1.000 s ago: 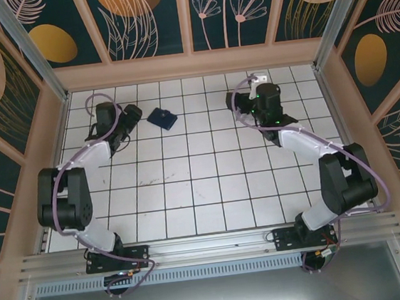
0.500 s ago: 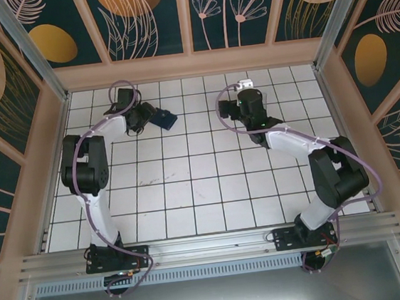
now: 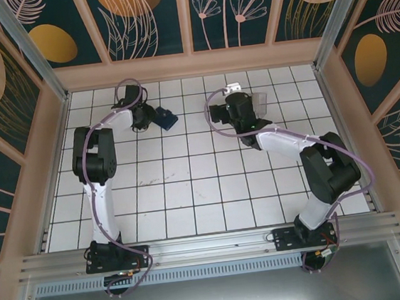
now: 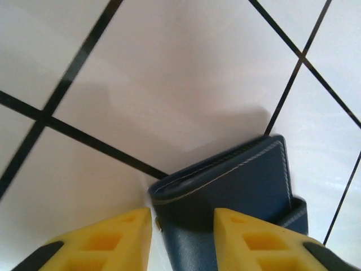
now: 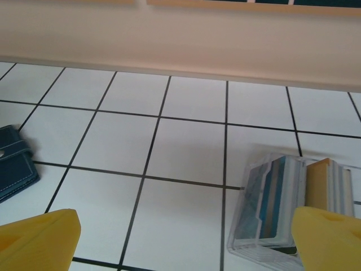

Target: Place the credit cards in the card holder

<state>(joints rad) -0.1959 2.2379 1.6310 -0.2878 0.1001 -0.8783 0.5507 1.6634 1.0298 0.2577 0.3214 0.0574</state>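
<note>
Left gripper (image 4: pixel 183 223): yellow jaws apart, low over the white tiled table (image 4: pixel 169 73). The near corner of the card holder (image 4: pixel 237 189) lies in the gap between them, with the right-hand finger overlapping its edge; I cannot tell if either finger touches it. The holder is folded shut, navy with pale stitching, flat on the tiles. Its long axis runs away from the jaws and off to their right, skewed to the black grid lines, and a small tab (image 4: pixel 298 213) juts from its far side. Nothing else lies ahead of these jaws but bare tile. Right gripper (image 5: pixel 183 234): jaws wide apart and holding nothing. Just ahead of the right-hand finger sits a clear plastic tray (image 5: pixel 248 240) with the credit cards (image 5: pixel 271 197) standing in it on edge, packed side by side, with blue-grey ones nearer the gap and a tan one (image 5: pixel 318 180) closest to that finger. Their long edges run away from the jaws. The card holder shows again well off beyond the left-hand finger, with open tiles between it and the tray. A beige wall rim (image 5: pixel 180 39) crosses straight ahead of these jaws.
</note>
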